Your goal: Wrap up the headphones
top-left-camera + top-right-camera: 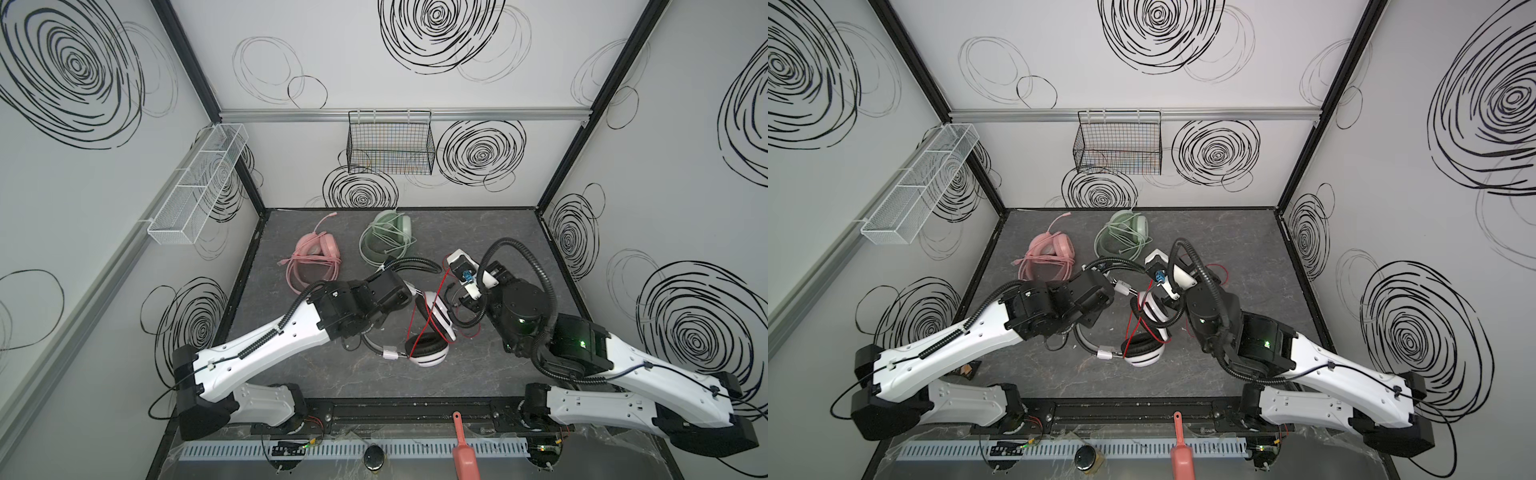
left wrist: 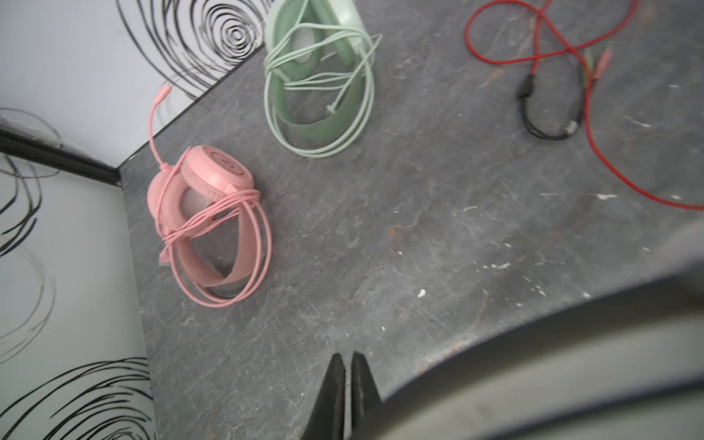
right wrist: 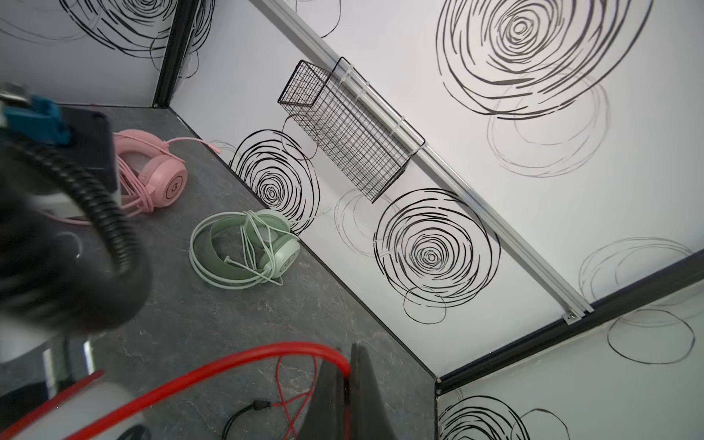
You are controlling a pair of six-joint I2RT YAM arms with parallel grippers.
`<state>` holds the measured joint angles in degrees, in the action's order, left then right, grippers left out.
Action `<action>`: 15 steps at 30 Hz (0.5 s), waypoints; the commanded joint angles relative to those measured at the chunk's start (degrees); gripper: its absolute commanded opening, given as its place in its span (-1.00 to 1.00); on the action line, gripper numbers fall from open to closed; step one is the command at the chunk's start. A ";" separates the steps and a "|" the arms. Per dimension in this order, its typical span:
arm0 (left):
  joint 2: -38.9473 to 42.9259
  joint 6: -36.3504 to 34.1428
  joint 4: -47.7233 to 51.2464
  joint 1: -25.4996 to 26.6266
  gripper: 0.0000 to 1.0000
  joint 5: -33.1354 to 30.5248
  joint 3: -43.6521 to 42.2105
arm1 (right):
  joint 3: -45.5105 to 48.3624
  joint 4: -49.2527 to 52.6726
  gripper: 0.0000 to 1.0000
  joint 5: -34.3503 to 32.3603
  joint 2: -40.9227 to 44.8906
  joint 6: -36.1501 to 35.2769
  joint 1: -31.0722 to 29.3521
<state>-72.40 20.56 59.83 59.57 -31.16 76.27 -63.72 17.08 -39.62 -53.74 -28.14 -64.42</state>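
Walled in white with black scribbled spirals; floored with a dark grey stone-look tabletop point(image 1: 478, 232). Note a white mesh basket point(image 1: 195, 187) on the left wall and a black wire basket point(image 1: 390, 145) on the back wall (of no part in this step).

Locate the pink headset point(image 1: 316, 249) at back left and, just to its right, the mint-green headset point(image 1: 388, 235): both flat on the surface, each bound round band and cups with its own cable. Treat both as finished.

Find the white-and-black headset point(image 1: 428, 353) forward of centre, between the two arms. Check the left gripper point(image 2: 346, 356): jaws together, just beside the headband point(image 2: 533, 365); cannot tell from the wrist view whether clamped on anything. Check the right gripper point(image 3: 347, 362): jaws closed tight on the red cable point(image 3: 266, 348). Observe a few red strands crossing the cups in both top views, and the plug end point(image 2: 600, 66) lying loose on the surface farther back.

Judge the step in hand as winding the third headset, partly through. For the next move, lead the held cable round the cups once more, keep it taut, steady the headband, and take up the slack down to the plugs.
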 commanded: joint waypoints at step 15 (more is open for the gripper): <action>8.13 1.68 -6.46 2.59 -1.00 19.69 4.66 | 20.99 -24.34 -0.91 59.02 5.47 13.74 26.27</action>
<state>-64.95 20.71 57.01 62.48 -15.70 76.69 -46.37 2.55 6.28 -49.34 -19.77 -41.39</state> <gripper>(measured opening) 0.088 0.053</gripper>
